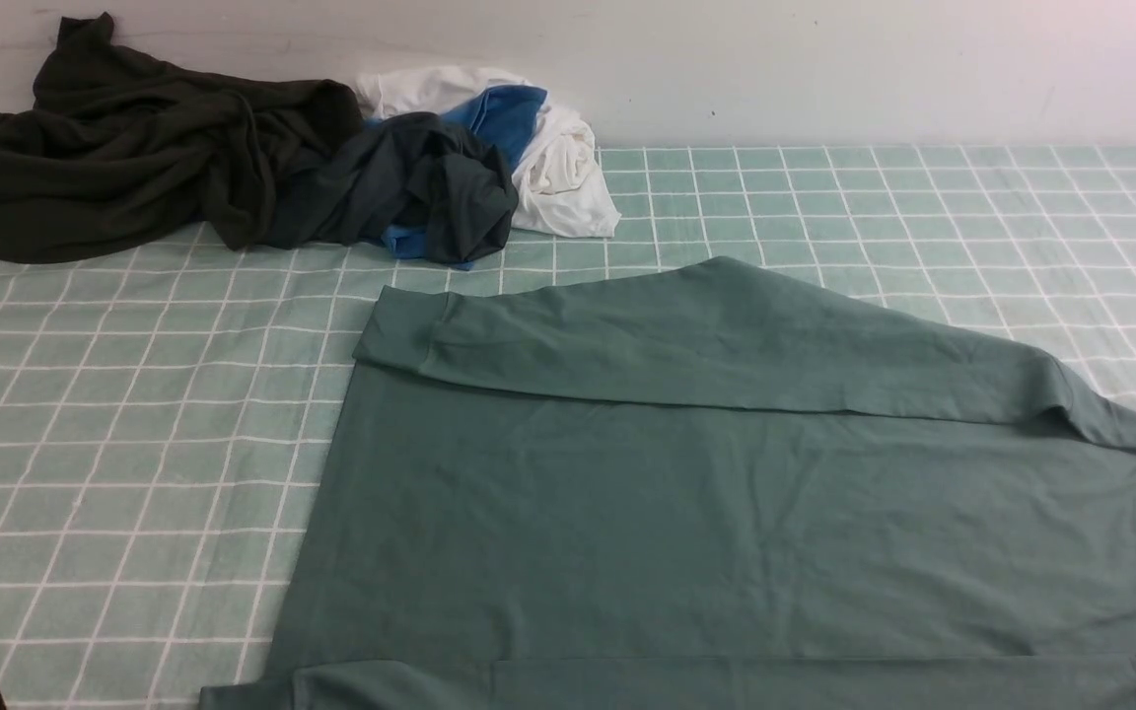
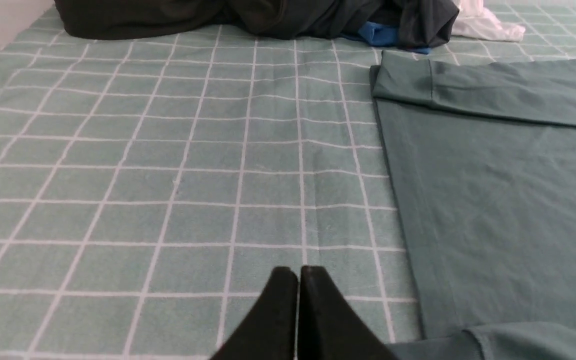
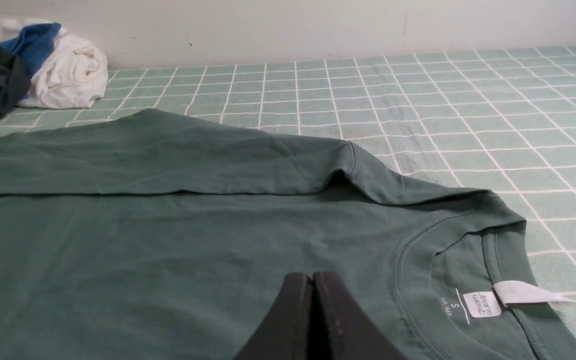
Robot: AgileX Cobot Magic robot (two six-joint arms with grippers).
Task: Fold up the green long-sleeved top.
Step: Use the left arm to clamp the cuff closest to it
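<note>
The green long-sleeved top (image 1: 726, 513) lies flat by the surface's (image 1: 134, 444) near edge, its far sleeve (image 1: 726, 335) folded inward, probably squaring it for halving. The left gripper (image 2: 298, 274) beside the hem and the right gripper (image 3: 313, 278) near the collar are both closed together, empty.

Even, soft, diffuse lighting; faint shadows under cloth folds; no glare; all views slightly soft.

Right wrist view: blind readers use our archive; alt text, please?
A green long-sleeved top lies flat on a checked cloth, one sleeve folded across its body, neck label showing. The shut right gripper is in the foreground; a white garment lies by the wall.
</note>
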